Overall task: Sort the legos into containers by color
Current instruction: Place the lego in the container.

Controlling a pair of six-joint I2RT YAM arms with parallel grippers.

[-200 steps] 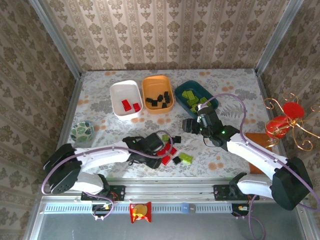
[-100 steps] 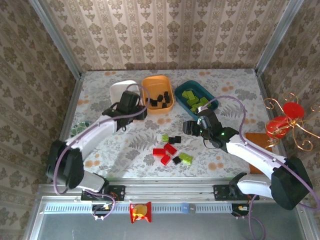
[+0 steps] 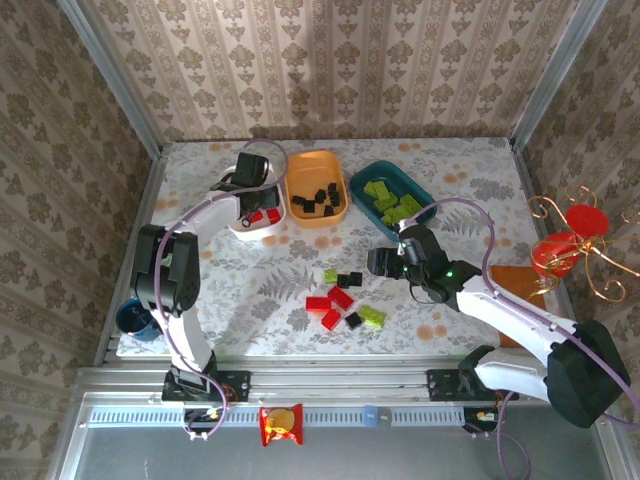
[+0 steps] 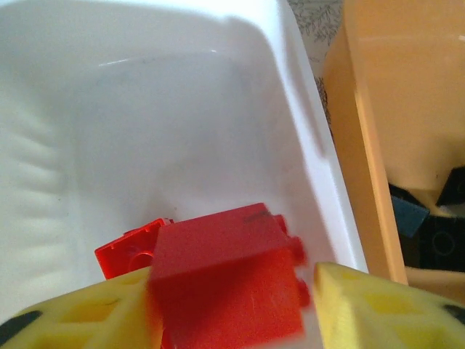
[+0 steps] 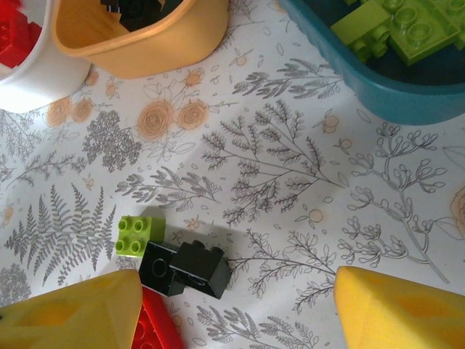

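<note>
- Top external view: the left gripper (image 3: 250, 195) is hovering over the white tray (image 3: 262, 232), which is lying just left of the orange tray (image 3: 291, 180).
- Left wrist view: a blurred red brick (image 4: 225, 283) is sitting between the yellow fingers (image 4: 80, 316). The jaws are standing slightly wider than it, leaving a sliver of gap at one finger, so nothing is being clamped.
- A second red brick (image 4: 122, 251) is lying on the white tray floor just behind.
- The orange tray is holding black bricks (image 3: 318, 198).
- The teal tray (image 3: 362, 180), just right of the orange tray, is holding lime bricks (image 3: 392, 205).
- The right gripper (image 3: 378, 258) is hovering to the near right of the orange tray, with its jaws spread wide and empty.
- Loose bricks (image 3: 340, 298) in red, black and lime are lying on the table (image 3: 240, 290) on the near side of the orange tray, apart from it.
</note>
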